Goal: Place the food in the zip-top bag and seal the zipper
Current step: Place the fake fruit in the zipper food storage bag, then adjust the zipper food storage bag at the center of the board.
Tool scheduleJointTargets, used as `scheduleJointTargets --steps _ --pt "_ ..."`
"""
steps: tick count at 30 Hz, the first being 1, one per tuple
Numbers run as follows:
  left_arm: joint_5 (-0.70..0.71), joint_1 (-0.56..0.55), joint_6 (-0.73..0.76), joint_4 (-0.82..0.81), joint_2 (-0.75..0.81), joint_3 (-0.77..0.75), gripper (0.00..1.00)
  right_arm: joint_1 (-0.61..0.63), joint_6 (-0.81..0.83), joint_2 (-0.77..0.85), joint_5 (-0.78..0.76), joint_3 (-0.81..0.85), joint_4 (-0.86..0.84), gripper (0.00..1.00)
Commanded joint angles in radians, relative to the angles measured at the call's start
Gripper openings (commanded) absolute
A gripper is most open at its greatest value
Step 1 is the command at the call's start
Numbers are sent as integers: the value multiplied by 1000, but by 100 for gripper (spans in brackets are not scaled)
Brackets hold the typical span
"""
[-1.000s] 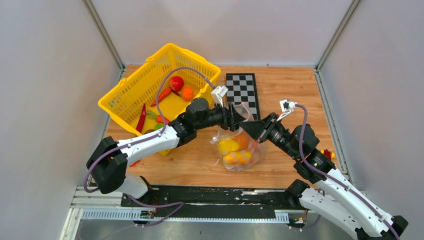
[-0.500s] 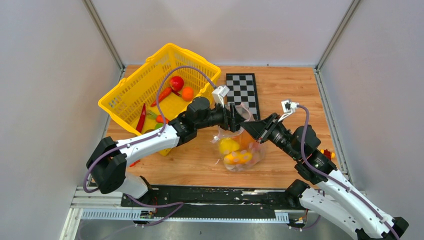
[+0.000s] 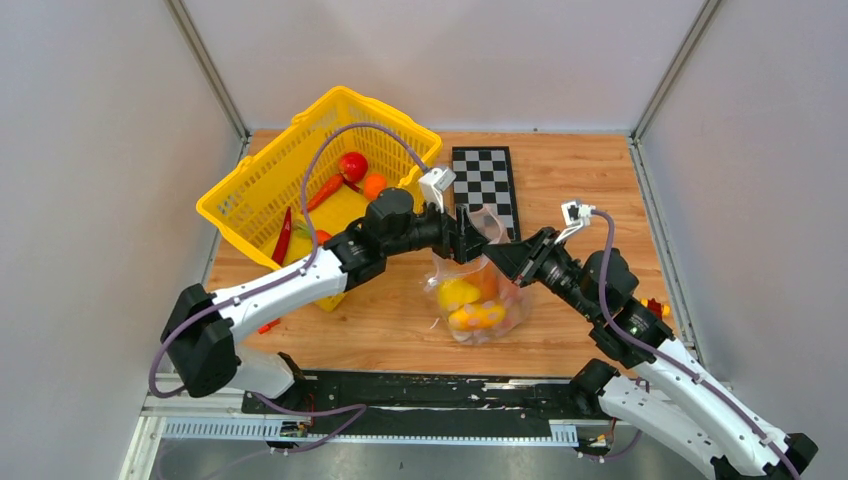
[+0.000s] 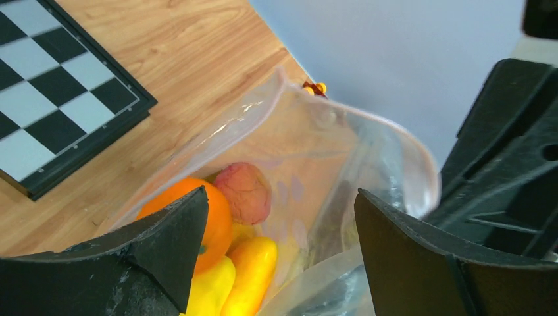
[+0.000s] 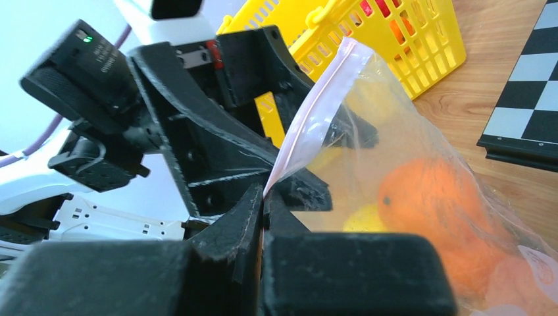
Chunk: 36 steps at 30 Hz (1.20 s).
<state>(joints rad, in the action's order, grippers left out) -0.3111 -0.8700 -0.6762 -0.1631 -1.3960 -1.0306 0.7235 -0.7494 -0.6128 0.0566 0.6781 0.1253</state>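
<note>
Top external view: a wooden table (image 3: 590, 190) enclosed by grey walls (image 3: 90, 200) is shown, with a yellow basket (image 3: 262, 185) at the left rear and a checkerboard (image 3: 485, 180) at centre rear. The zip-top bag (image 3: 488, 222) is seen upright at mid-table, just in front of the checkerboard, with the food (image 3: 458, 292) contained in it. The left gripper (image 3: 462, 232) is held at the bag's mouth with its jaws wide apart, the open mouth being framed between them. The right gripper (image 3: 497, 258) is clamped, jaws together, on the zipper (image 5: 314, 115), by which the mouth edge is held up
</note>
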Motion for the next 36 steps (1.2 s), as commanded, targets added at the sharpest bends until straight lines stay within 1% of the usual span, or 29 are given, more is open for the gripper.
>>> scheduleJointTargets --steps 1,10,13,15,17,19,21,23,27,29,30,34,36 --pt "19 -4 104 111 72 -100 89 4 27 -7 -18 46 -2 0" --pt "107 -5 235 302 179 -138 92 5 41 -21 -20 52 0 0" --pt "198 -4 267 328 243 -112 94 4 44 -27 -15 55 -1 0" --pt "282 -4 283 342 266 -89 95 4 44 -30 -10 58 -6 0" --pt "383 -4 287 404 253 -96 93 5 42 -34 -3 58 -13 0" --pt "441 -4 301 485 211 -127 93 4 43 -37 5 61 -15 0" --pt "446 -4 307 540 170 -162 91 4 44 -40 11 61 -15 0" --pt "406 -4 314 522 137 -163 90 4 43 -44 17 61 -17 0" --pt "358 -4 309 481 103 -160 82 4 44 -46 25 64 -18 0" --pt "322 -4 316 473 91 -165 76 4 46 -48 27 66 -13 0" --pt "318 -4 317 471 86 -167 73 4 47 -48 28 67 -10 0" --pt "288 -4 312 447 93 -159 54 4 51 -55 35 69 -9 0" --pt "263 -4 306 420 105 -149 46 4 60 -68 44 84 -1 0"
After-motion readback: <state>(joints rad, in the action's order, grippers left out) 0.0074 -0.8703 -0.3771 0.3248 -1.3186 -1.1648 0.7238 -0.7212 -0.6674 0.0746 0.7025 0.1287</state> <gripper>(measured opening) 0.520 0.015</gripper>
